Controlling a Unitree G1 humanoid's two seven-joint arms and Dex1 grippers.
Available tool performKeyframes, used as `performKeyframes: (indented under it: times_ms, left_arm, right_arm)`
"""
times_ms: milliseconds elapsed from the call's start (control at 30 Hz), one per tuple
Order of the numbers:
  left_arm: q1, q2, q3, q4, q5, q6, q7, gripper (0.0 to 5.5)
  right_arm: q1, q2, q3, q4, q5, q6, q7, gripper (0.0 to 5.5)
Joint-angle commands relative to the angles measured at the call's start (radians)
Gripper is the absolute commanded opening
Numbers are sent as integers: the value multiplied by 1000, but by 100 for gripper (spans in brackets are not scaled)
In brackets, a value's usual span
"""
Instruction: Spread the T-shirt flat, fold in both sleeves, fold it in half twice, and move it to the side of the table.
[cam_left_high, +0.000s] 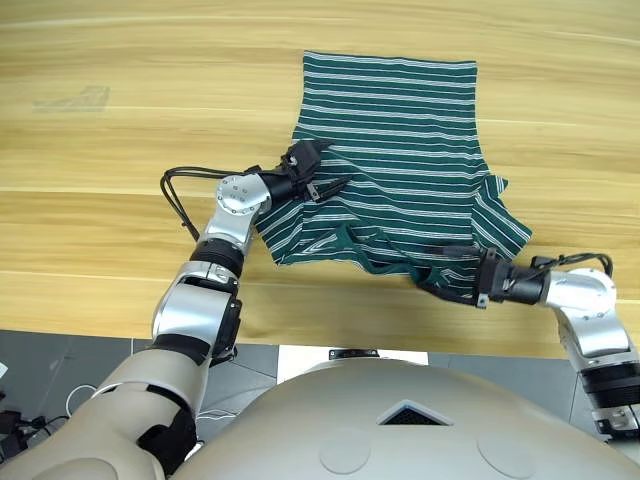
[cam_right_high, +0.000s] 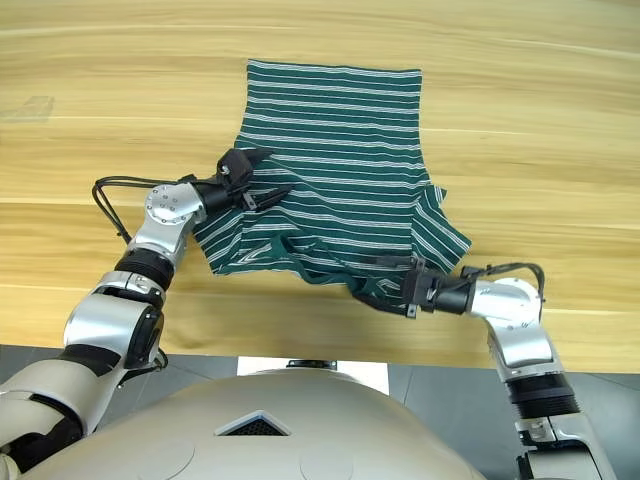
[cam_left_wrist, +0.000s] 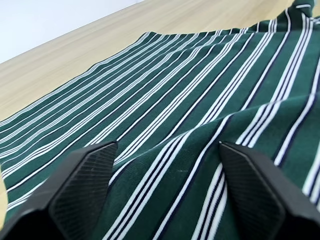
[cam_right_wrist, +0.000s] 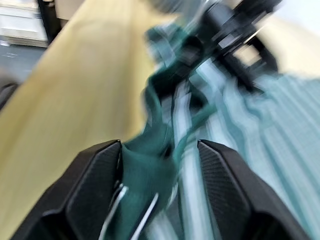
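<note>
Jaws of the left gripper (cam_left_high: 335, 186) stand released and well apart, with striped cloth lying between and under them. Jaws of the right gripper (cam_left_high: 440, 272) are also apart; a bunch of green cloth sits in the gap, not pinched so far as the smeared wrist view lets me judge. T-shirt (cam_left_high: 400, 130) lies on the bench (cam_left_high: 120, 200) toward its near edge, with the hem (cam_left_high: 390, 62) on the far side and the collar (cam_left_high: 365, 245) nearest the robot. Left gripper is over the side of the shirt's body by the armpit, just inside the left sleeve (cam_left_high: 290, 235). Right gripper is at the rumpled near margin beside the collar, closer to the near edge than the right sleeve (cam_left_high: 500, 215). Judgement: spreading step, not finished; far half smooth, near half ridged and puckered. To do it well: close each pair on one layer only, out at the shoulders, draw them apart along the near edge, stay low, and let go once the ridges are gone. Room: bare bench wide to the left, right and beyond the hem. Risk: the near edge is close to the right gripper, so cloth dragged nearer could hang over.
</note>
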Motion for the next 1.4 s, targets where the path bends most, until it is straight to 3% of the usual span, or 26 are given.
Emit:
performKeyframes:
  times_ms: [33, 133, 333, 433, 533, 633, 833, 1167, 1400]
  left_arm:
    - [-9, 2, -12, 73, 53, 24, 9, 375]
    - [-28, 1, -9, 98, 54, 21, 18, 375]
    - [-48, -1, -6, 126, 56, 3, 18, 375]
    - [7, 29, 31, 36, -27, -88, -117, 375]
    - [187, 92, 87, -261, -213, -115, -305, 375]
    - [368, 140, 102, -541, -318, -64, -361, 375]
    - [516, 178, 137, -797, -388, 34, -325, 375]
    - [510, 114, 76, -732, -237, 142, -162, 375]
    - [590, 137, 13, -785, -263, 106, -287, 375]
  right_arm:
    - [70, -16, 24, -238, 94, 29, 13, 284]
    - [55, -5, 8, -272, 131, 59, -6, 284]
    - [-200, 156, 26, -5, 108, 82, -53, 284]
    - [-285, 268, 103, 213, -49, -2, -102, 284]
    - [-327, 329, 105, 357, -119, -67, -159, 284]
    - [-325, 347, 76, 416, -131, -101, -201, 284]
    - [-303, 367, 52, 421, -131, -128, -239, 284]
    - [-306, 380, 1, 354, -75, -98, -267, 284]
    - [-328, 370, -27, 357, -58, -81, -264, 284]
